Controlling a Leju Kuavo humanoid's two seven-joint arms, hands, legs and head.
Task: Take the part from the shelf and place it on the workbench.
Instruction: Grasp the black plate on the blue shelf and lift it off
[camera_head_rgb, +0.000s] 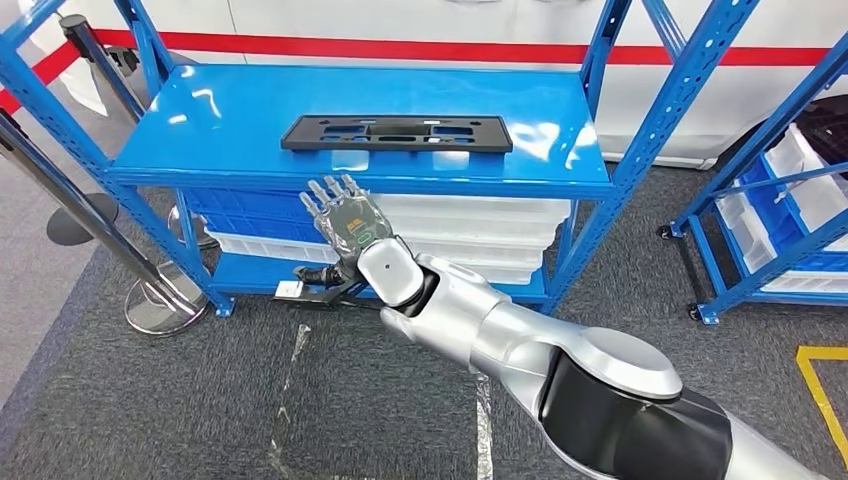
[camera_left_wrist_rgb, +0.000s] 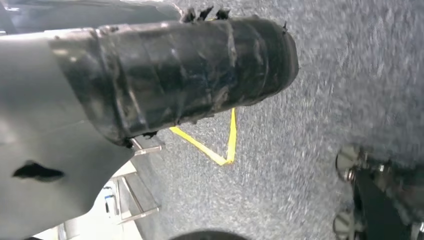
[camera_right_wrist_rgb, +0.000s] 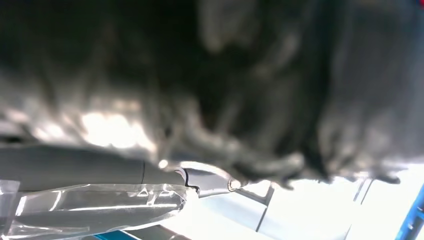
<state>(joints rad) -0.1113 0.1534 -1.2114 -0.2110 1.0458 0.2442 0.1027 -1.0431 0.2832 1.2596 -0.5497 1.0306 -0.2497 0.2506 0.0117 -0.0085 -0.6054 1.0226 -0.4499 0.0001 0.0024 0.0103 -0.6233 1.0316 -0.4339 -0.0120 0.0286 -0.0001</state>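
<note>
The part (camera_head_rgb: 397, 132) is a flat black rectangular frame with cut-outs, lying along the middle of the blue shelf's top board (camera_head_rgb: 230, 110). My right hand (camera_head_rgb: 345, 215) reaches up from the lower right on its silver arm. It hangs just in front of and below the shelf's front edge, a little left of the part's middle and apart from it. Its fingers are stretched out and spread, with nothing in them. In the right wrist view the picture is blurred and dark, with a grey thumb (camera_right_wrist_rgb: 75, 170) along one side.
Blue and white bins (camera_head_rgb: 480, 235) fill the blue shelf's lower level. A stanchion with a round metal base (camera_head_rgb: 160, 305) stands at the left. A second blue rack (camera_head_rgb: 770, 200) with white bins stands at the right. Yellow floor tape (camera_head_rgb: 820, 385) marks the grey carpet.
</note>
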